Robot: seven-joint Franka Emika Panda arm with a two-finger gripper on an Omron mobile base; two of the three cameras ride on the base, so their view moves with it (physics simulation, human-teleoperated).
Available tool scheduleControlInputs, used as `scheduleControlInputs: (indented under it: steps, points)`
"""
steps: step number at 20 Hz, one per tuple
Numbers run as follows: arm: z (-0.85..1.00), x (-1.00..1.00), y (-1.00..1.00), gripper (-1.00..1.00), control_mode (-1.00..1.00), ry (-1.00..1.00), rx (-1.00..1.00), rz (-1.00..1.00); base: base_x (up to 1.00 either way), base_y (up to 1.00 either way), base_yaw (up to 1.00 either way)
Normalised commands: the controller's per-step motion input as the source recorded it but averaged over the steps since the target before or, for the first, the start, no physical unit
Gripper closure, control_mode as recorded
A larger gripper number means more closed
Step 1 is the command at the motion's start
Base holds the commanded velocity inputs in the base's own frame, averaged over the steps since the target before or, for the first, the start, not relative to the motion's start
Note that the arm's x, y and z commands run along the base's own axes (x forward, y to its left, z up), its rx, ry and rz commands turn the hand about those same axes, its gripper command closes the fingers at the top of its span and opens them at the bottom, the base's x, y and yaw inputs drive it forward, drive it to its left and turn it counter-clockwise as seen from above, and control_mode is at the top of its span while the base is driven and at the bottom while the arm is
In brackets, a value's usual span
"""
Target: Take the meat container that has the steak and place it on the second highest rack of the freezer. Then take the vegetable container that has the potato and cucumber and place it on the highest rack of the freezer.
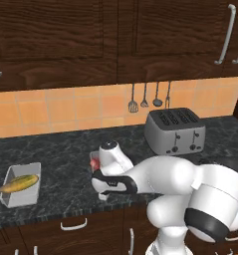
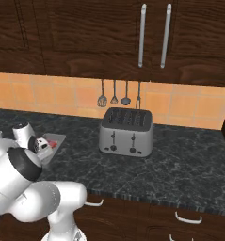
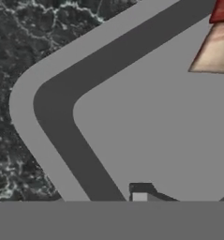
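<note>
A: Anything in the left base view missing from the right one?

B: Yep, a grey vegetable container (image 1: 22, 185) way off at the left of the dark marble counter (image 1: 60, 149), holding a yellowish potato and cucumber (image 1: 19, 183) lying lengthwise. Two trays in total though: meat container (image 2: 54, 143) visible in the right base view, just beside the arm, with a bit of red steak (image 2: 52, 143) inside. From the left, only a red sliver of it peeking out behind the white wrist.

A: And the hand view?

B: Super close on the meat tray's rounded corner, rim over marble, grey floor inside, steak corner at top right. Gripper (image 3: 153, 197) down inside the tray at the near wall, one dark fingertip (image 3: 140, 191) poking up at the bottom. Can't tell if jaws are pinching the wall or just close together.

A: Other stuff, counted?

B: One four-slot toaster (image 1: 175, 130), four utensils (image 1: 149, 97) hanging on the orange tile, and three bar handles (image 1: 226, 35) on the upper cabinets seen from the left, two from the right.
</note>
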Motion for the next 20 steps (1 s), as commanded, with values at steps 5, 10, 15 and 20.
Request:
scheduleControlInputs:
  steps: [5,10,15,20]
  points:
    - [-0.15,0.0,0.05,1.0,-1.0,-0.04,-0.01,0.0,0.0,0.0,0.0]
    - [0.71,-0.01,-0.08,1.0,-1.0,-0.09,0.0,0.04,0.0,0.0,0.0]
    - [1.0,-0.51,-0.5,1.0,-1.0,-0.16,0.0,0.11,0.0,0.0,0.0]
    - [1.0,-0.76,-0.96,1.0,-1.0,-0.11,0.0,0.06,0.0,0.0,0.0]
